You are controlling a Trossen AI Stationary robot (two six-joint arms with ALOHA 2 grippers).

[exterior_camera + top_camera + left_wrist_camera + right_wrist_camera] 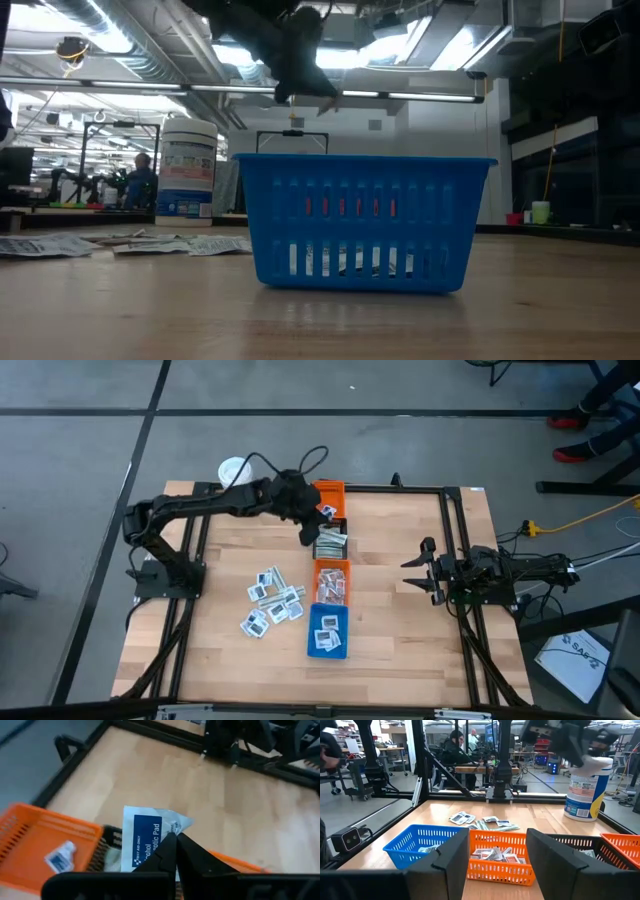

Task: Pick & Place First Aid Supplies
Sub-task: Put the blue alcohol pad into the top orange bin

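At the left of the high view, loose small white first aid packets (272,600) lie scattered on the pale wooden table (400,620). Up and to the right, the left gripper (318,520) hangs over the row of bins at centre frame, fingers pinched tight on a white alcohol-pad packet with a blue panel (150,840) — above the far orange mesh bin (328,493). Further right, the right gripper (418,572) rests with fingers spread, empty.
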